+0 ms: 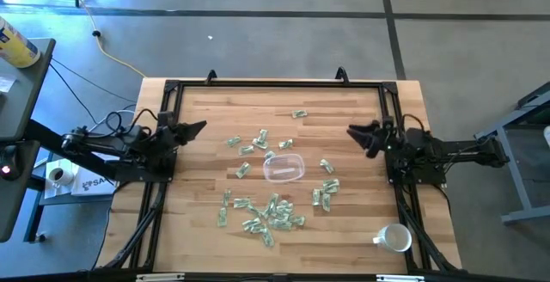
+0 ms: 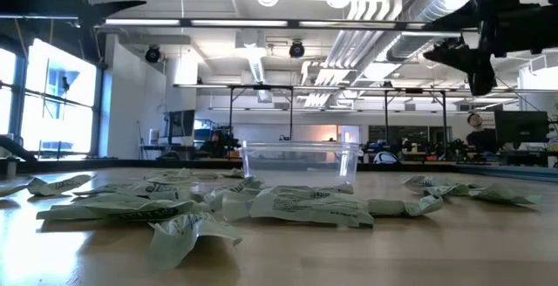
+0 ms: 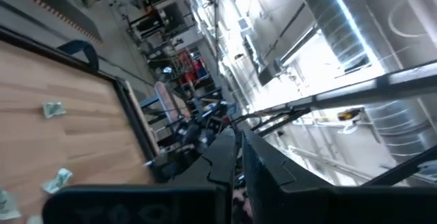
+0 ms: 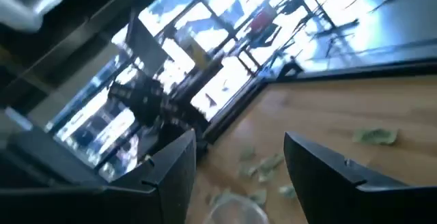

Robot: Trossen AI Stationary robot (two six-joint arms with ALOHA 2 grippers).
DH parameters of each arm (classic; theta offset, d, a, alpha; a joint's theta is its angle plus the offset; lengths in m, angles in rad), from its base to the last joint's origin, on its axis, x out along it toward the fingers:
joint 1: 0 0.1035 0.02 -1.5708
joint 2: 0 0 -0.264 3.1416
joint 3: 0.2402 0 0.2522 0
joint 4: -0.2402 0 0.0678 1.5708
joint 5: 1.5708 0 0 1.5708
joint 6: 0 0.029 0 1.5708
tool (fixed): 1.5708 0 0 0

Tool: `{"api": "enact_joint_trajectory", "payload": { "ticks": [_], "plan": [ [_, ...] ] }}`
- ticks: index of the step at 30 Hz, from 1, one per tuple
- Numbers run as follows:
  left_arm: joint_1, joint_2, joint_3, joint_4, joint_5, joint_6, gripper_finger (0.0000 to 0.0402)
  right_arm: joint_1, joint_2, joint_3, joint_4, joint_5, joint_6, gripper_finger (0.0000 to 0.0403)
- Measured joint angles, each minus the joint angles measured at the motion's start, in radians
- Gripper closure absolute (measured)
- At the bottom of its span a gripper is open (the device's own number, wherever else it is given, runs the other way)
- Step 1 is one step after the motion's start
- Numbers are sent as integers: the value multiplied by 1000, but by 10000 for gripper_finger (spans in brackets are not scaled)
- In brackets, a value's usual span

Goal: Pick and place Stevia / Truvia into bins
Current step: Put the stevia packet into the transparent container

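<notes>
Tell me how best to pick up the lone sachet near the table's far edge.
The sachet lies flat and apart from the others, so probably come straight down from above and pinch across its short width at the middle. The right pincer, hanging open above the table, is slightly nearer it.

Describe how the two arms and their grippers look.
Both arms are black and jointed. The left gripper and right gripper end in two tapered, pointed black fingers, flat-sided in the wrist views. Dark cables trail near the left arm's base. No markings are legible.
</notes>
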Motion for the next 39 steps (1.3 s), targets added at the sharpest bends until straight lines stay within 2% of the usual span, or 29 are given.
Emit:
{"api": "enact_joint_trajectory", "payload": {
  "ticks": [2,6,12,15,18,21,24,27,29,31,35,39],
  "plan": [
    [0,15,0,1,1,1,339,0,0,0,75,27,-44,196],
    [0,49,0,4,13,19,339,-8,0,0,242,63,-32,201],
    [0,90,0,4,42,51,339,-34,0,0,361,98,-22,202],
    [0,101,0,12,55,51,339,-53,3,0,351,53,35,202],
    [0,106,0,12,17,57,339,-91,45,0,337,-68,127,201],
    [0,111,0,17,-24,62,339,-110,172,29,299,-160,163,202],
    [0,114,0,50,-27,75,339,-110,358,132,223,-218,104,202],
    [0,128,0,85,-30,114,339,-127,535,294,-52,-233,-66,202],
    [0,141,0,83,-58,127,339,-171,651,398,-280,-235,-158,202],
    [0,157,0,71,-77,130,339,-231,762,477,-430,-284,-274,202],
    [0,205,0,44,-82,128,339,-338,966,612,-497,-416,-518,202],
    [1,251,0,9,-82,129,339,-402,1133,738,-514,-448,-701,202]
  ]
}}
